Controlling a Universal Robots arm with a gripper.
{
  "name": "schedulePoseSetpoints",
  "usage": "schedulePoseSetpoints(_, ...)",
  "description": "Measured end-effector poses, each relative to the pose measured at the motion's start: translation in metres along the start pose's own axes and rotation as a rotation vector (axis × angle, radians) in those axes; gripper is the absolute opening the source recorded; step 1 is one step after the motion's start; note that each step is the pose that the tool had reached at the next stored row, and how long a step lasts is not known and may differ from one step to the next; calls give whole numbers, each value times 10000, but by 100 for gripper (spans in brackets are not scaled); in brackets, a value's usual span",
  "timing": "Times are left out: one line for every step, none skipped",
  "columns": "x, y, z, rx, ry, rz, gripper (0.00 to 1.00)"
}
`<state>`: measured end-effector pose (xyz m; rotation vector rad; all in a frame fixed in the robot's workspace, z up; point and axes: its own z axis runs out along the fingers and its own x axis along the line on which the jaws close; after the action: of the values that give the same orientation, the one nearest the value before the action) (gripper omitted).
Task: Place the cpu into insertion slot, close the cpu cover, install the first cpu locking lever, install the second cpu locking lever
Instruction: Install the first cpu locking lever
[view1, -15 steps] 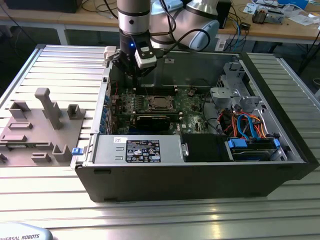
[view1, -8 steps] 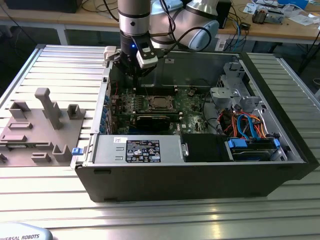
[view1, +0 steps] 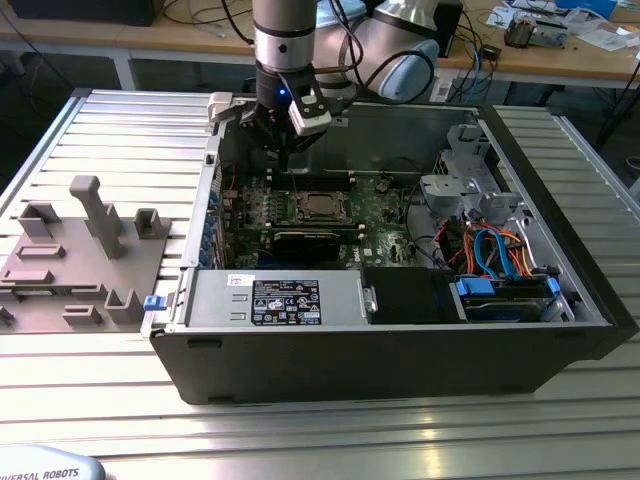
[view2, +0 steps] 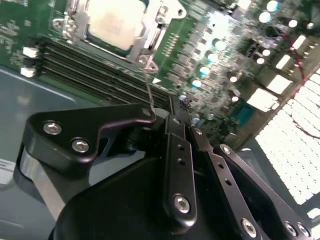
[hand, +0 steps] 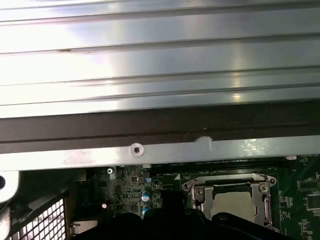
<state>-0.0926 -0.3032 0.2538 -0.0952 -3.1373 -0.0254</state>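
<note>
We are looking at the cpu (view2: 117, 22) sitting in the slot (view1: 322, 207) in the middle of the green board (view1: 385, 215), silvery face up, and the cover (hand: 231, 192) is lying down flat around it, its window framing the chip. So seating and closing appear done; we are judging the levers to be the work in hand.

A thin wire lever (view2: 148, 90) is running from the socket's corner straight back toward the gripper (view2: 172, 117), its long axis pointing at the fingertips. The fingers (view2: 180, 165) are drawn together, with almost no gap between them, and they are meeting right at the lever's near end. Whether they are actually pinching it, we cannot tell.

In the exterior view the gripper (view1: 285, 150) is hovering inside the open case (view1: 400, 350), just behind the socket, toward the back wall.

Around it: long black memory slots (view2: 95, 70) beside the socket and a grey fixture plate (view1: 75, 260) on the ribbed metal table (view1: 320, 440) at the exterior view's left.
</note>
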Motion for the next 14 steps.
schedulePoseSetpoints(-37, 4, 1, 0, 0, -14, 11)
schedulePoseSetpoints(-75, 7, 2, 0, 2, -31, 11)
schedulePoseSetpoints(-123, 10, 2, 1, 6, -48, 11)
schedulePoseSetpoints(-161, 13, 2, 2, 9, -61, 11)
schedulePoseSetpoints(-230, 17, 3, 2, 16, -89, 11)
schedulePoseSetpoints(-281, 20, 3, 2, 21, -106, 11)
schedulePoseSetpoints(-318, 22, 4, 2, 25, -121, 11)
schedulePoseSetpoints(-358, 25, 5, 2, 32, -133, 11)
schedulePoseSetpoints(-379, 26, 7, 2, 35, -139, 11)
schedulePoseSetpoints(-398, 27, 12, 0, 40, -142, 11)
schedulePoseSetpoints(-412, 28, 22, 2, 51, -143, 11)
schedulePoseSetpoints(-428, 29, 41, 4, 69, -142, 11)
schedulePoseSetpoints(-444, 30, 58, 5, 78, -140, 11)
schedulePoseSetpoints(-462, 31, 78, 4, 87, -140, 11)
